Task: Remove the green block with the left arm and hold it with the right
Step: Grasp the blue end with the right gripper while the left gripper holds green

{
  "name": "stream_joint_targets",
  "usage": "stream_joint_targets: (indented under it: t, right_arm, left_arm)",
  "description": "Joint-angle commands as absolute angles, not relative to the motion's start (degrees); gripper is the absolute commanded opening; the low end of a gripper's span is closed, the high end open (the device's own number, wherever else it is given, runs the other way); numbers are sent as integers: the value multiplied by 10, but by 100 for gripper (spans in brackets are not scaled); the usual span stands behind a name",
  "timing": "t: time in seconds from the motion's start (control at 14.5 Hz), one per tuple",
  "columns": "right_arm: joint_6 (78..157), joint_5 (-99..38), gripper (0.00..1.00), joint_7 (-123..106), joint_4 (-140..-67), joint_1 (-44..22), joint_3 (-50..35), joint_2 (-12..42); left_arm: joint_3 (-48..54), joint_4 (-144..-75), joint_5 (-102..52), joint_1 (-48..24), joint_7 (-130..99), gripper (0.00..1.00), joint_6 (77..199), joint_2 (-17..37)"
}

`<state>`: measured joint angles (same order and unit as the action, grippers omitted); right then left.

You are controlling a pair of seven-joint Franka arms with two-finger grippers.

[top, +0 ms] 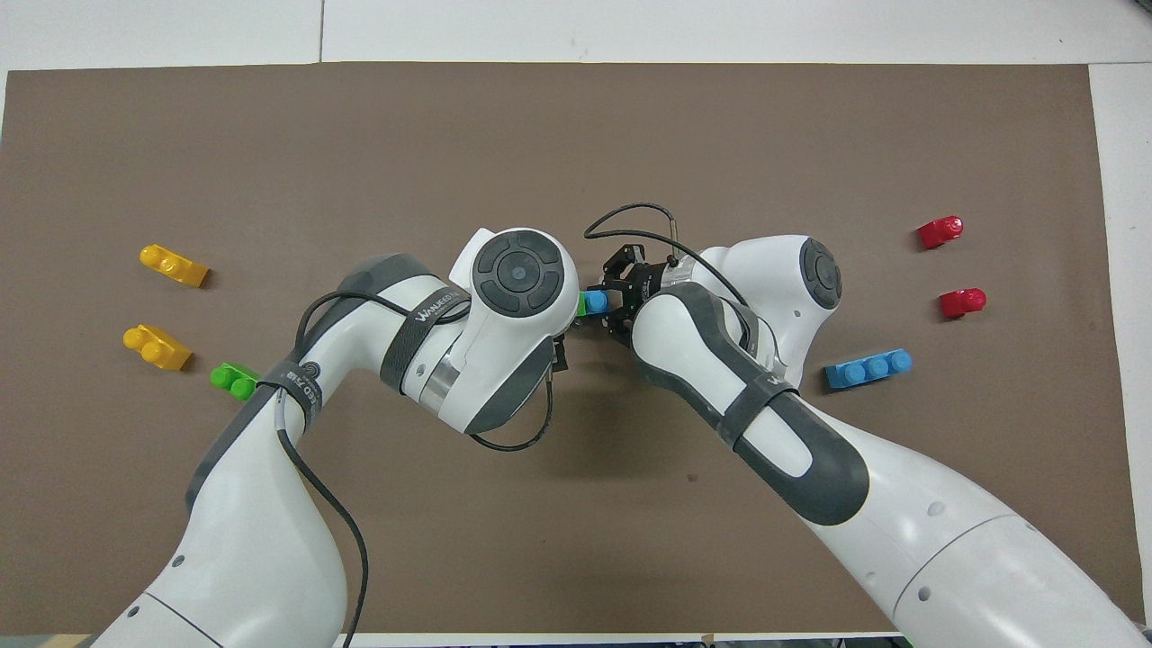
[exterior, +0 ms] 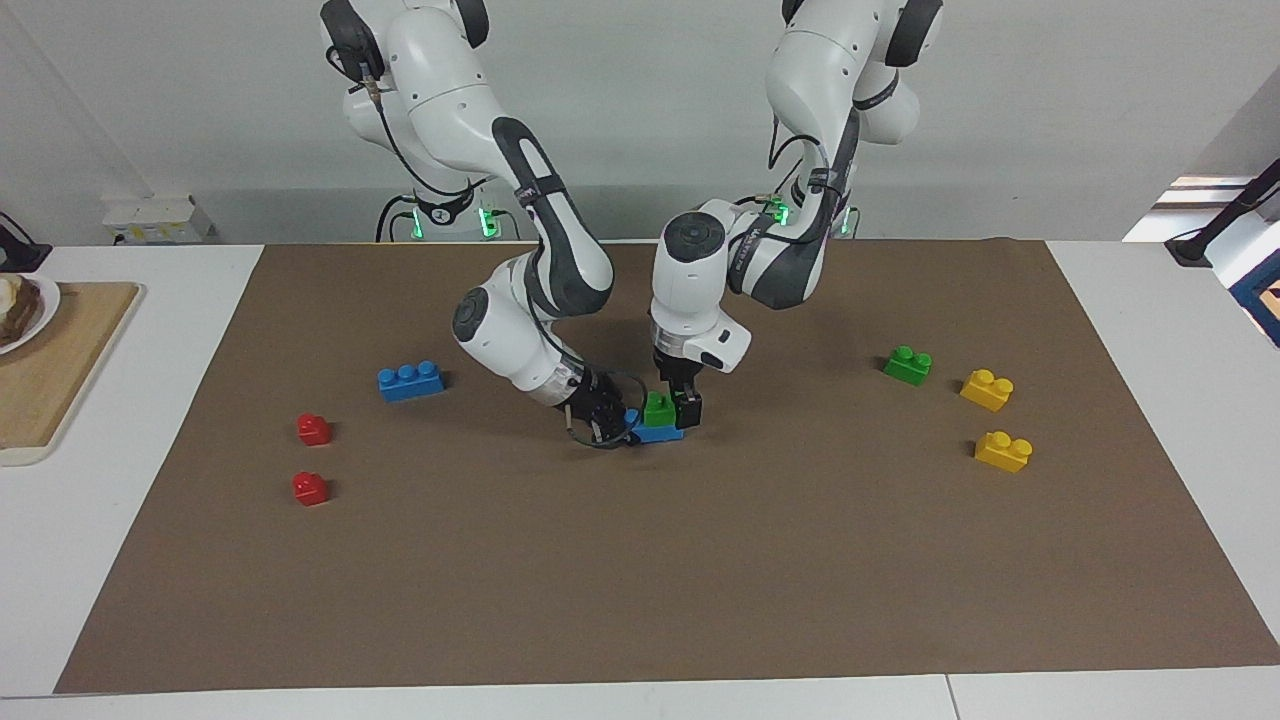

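A green block (exterior: pixel 658 408) sits on a short blue brick (exterior: pixel 657 434) in the middle of the brown mat (exterior: pixel 640 580). My left gripper (exterior: pixel 678 405) points straight down and is against the green block's side toward the left arm's end. My right gripper (exterior: pixel 606 418) lies low and tilted and is shut on the blue brick's end toward the right arm's end. In the overhead view my left wrist (top: pixel 522 270) hides its gripper and most of the stack. Only a blue stud (top: pixel 595 300) and a green sliver show next to the right gripper (top: pixel 619 301).
A second green block (exterior: pixel 907 365) and two yellow bricks (exterior: pixel 986 389) (exterior: pixel 1003 451) lie toward the left arm's end. A long blue brick (exterior: pixel 411 381) and two red blocks (exterior: pixel 314 429) (exterior: pixel 310 488) lie toward the right arm's end. A wooden board (exterior: pixel 60 370) sits off the mat.
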<state>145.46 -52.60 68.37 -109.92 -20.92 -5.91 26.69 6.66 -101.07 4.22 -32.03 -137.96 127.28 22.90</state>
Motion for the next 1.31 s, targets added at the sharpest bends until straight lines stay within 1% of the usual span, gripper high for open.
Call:
stream_joint_targets:
  t: [0.0, 0.14, 0.21, 0.28, 0.34, 0.41, 0.48, 0.55, 0.9, 1.24]
  right_arm:
    - [1479, -542, 0, 671, -1102, -209, -60, 271]
    - [1489, -542, 0, 671, -1103, -214, -60, 271]
    - [1493, -542, 0, 671, -1105, -214, -60, 271]
    - [1495, -542, 0, 670, -1108, -215, -60, 271]
    - [1495, -542, 0, 668, -1108, -215, -60, 271]
    - [1495, -542, 0, 667, -1108, -215, -60, 271]
    - [1495, -542, 0, 666, -1108, -215, -59, 271]
    - [1495, -542, 0, 665, -1109, -215, -60, 271]
    - [1495, -542, 0, 664, -1110, -214, -60, 271]
    - [1486, -537, 0, 665, -1104, -210, -59, 270]
  left_arm:
    - [59, -1025, 52, -329, -1394, 98, 1288, 225]
    - [59, -1024, 53, -329, -1393, 67, 1295, 225]
    - [59, -1024, 53, -329, -1393, 56, 1298, 225]
    - [58, -1024, 53, -329, -1393, 40, 1300, 225]
    - [59, -1023, 58, -329, -1394, 33, 1303, 226]
    - [59, -1023, 60, -330, -1395, 31, 1310, 226]
    - [59, -1023, 61, -330, -1401, 12, 1310, 225]
    - [59, -1022, 62, -330, -1404, 0, 1310, 226]
    - [59, -1021, 62, -323, -1397, 0, 1307, 215]
    - [60, -1024, 62, -308, -1390, 0, 1255, 150]
